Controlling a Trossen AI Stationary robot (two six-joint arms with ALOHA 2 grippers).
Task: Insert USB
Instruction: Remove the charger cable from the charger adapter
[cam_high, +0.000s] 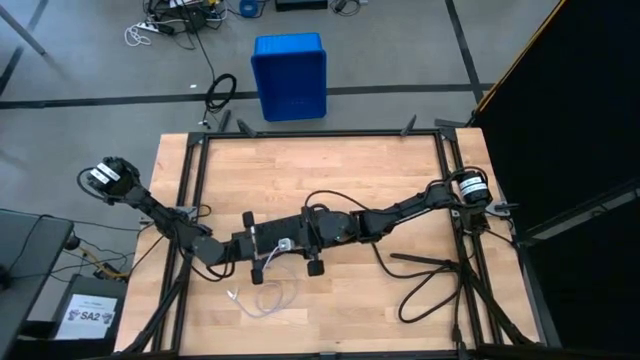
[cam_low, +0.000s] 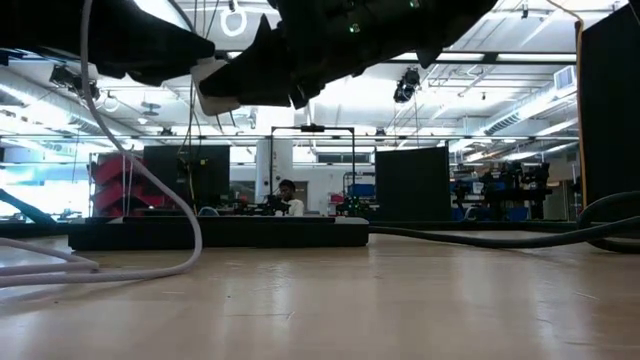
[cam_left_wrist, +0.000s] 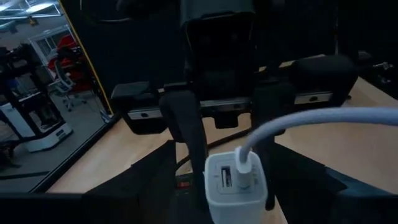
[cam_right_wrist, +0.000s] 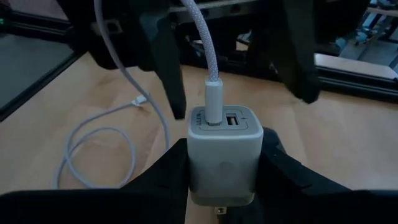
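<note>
The small white cube adapter (cam_right_wrist: 221, 158) hangs above the middle of the table, with my right gripper (cam_right_wrist: 221, 180) shut on it. The USB cable (cam_right_wrist: 200, 43) is thin and whitish. Its plug (cam_right_wrist: 212, 99) sits in one of the adapter's two ports, and the other port (cam_right_wrist: 232, 119) is empty. The cable's slack lies in a loop (cam_high: 268, 298) on the table, and its free end (cam_right_wrist: 142, 99) rests on the wood. My left gripper (cam_right_wrist: 239, 93) faces the adapter's port side. It is open, with one finger on either side of the cable, apart from it. My right gripper pinches the adapter's two opposite side walls (cam_right_wrist: 198, 168) between its two fingers. The fingers come roughly level from the table's right side. The adapter is lifted clear of the table, its port face turned toward the left gripper and its prong end (cam_right_wrist: 221, 210) toward my wrist.
A thick black power cord (cam_high: 430, 280) lies on the table's right half. A blue bin (cam_high: 290, 75) stands on the floor beyond the far edge. The black frame (cam_high: 320, 133) runs along the table's edges. Bare wood (cam_high: 330, 170) lies far of the arms.
</note>
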